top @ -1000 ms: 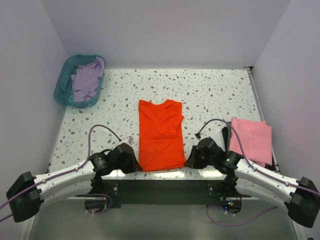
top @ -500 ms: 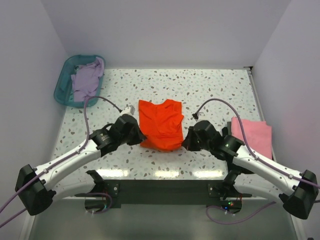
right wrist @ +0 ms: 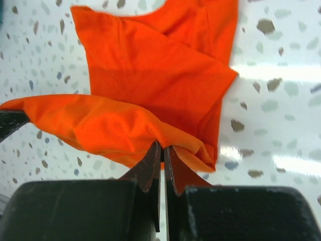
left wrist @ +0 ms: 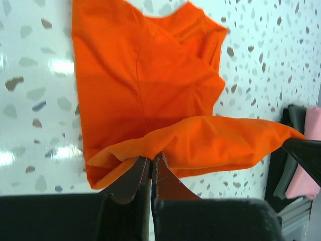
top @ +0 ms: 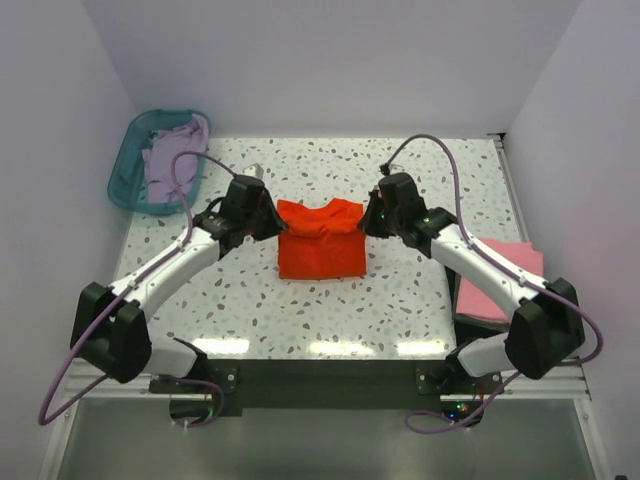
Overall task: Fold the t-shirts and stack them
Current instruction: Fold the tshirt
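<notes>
No readable text, label or number on anything

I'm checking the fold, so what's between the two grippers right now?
The orange-red t-shirt: its folded-over edge stretches from the left gripper to the right gripper, each shut on a corner. Top view and both wrist views show it.

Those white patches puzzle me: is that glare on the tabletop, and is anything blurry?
Top view: glare streaks the speckled table along its near edge. Left wrist view: glare patches beside the orange-red t-shirt; the left gripper looks dark and soft. Right wrist view: glare beside the shirt too; the right gripper is equally dark.
</notes>
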You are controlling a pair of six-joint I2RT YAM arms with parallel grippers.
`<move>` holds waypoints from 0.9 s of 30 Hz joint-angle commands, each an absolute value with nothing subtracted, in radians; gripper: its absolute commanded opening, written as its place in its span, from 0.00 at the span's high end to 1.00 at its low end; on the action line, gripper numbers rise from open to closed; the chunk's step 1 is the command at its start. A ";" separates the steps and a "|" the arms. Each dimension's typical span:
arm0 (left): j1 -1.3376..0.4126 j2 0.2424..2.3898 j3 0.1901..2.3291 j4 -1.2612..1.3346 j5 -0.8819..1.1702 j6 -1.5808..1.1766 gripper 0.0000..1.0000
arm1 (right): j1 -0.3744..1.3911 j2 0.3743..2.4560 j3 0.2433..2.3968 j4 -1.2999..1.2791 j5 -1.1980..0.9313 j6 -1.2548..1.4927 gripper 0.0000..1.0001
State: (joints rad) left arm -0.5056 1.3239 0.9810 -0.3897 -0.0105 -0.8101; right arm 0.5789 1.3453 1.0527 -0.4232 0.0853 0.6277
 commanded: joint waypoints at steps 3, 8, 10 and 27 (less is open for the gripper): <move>-0.410 1.503 1.132 -0.244 0.057 -0.738 1.00 | 0.496 1.520 1.207 -0.273 -0.009 0.575 1.00; -0.339 1.679 1.245 -0.172 0.112 -0.729 1.00 | 0.385 1.679 1.279 -0.189 -0.087 0.595 1.00; -0.324 1.765 1.291 -0.134 0.126 -0.724 1.00 | 0.356 1.783 1.340 -0.178 -0.116 0.592 1.00; -0.189 1.865 1.350 0.091 0.235 -0.696 0.50 | 0.288 1.977 1.556 -0.267 -0.104 0.492 0.28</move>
State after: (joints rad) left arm -0.1772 1.9182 1.3205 0.0189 0.2024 -0.7341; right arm 0.2840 2.0640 1.5848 -0.2676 -0.1246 0.5205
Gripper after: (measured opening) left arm 0.510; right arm 0.722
